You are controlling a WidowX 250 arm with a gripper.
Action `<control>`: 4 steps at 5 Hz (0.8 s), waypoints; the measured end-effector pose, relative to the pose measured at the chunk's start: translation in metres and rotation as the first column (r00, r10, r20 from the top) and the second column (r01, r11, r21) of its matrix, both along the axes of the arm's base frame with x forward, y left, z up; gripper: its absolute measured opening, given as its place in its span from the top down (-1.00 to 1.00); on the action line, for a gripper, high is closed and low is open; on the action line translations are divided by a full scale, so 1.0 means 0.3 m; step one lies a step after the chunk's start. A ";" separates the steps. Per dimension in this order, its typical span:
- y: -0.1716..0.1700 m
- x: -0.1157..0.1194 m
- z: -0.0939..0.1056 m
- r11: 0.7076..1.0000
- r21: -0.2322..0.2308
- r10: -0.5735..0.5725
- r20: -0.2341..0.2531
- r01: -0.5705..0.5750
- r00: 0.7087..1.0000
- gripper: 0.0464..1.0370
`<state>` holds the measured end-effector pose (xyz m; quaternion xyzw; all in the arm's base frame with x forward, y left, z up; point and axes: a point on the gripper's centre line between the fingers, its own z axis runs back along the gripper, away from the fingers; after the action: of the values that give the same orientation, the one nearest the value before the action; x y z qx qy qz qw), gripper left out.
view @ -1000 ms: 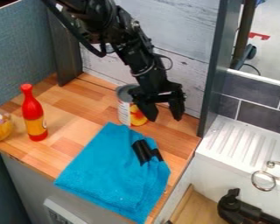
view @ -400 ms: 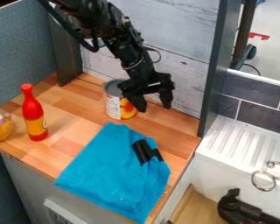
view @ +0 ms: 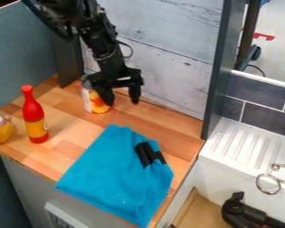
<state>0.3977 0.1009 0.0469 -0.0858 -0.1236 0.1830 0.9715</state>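
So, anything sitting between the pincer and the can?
Nothing visible. The pincer is right at the can, one finger overlapping it in this view; can't tell if they touch. The red bottle and blue cloth are both outside that gap.

Blue cloth (view: 109, 178) on worktop (view: 67, 133), camera side of hand (view: 121, 101). Red bottle (view: 34, 113) upright, image-left of hand; orange item (view: 1, 133) further left.

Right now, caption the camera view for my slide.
An open black gripper close to a tin can on a wooden counter, with a red sauce bottle and blue towel nearby.
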 end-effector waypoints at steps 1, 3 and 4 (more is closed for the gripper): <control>0.044 -0.012 0.004 1.000 0.010 0.013 -0.006 -0.013 1.000 -0.93; 0.091 -0.022 0.009 0.999 -0.009 0.042 0.012 -0.042 0.999 -0.93; 0.096 -0.047 0.041 0.999 -0.005 0.051 0.022 -0.051 0.998 -0.93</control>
<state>0.3837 0.1297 0.0592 -0.0866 -0.1361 0.2072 0.9649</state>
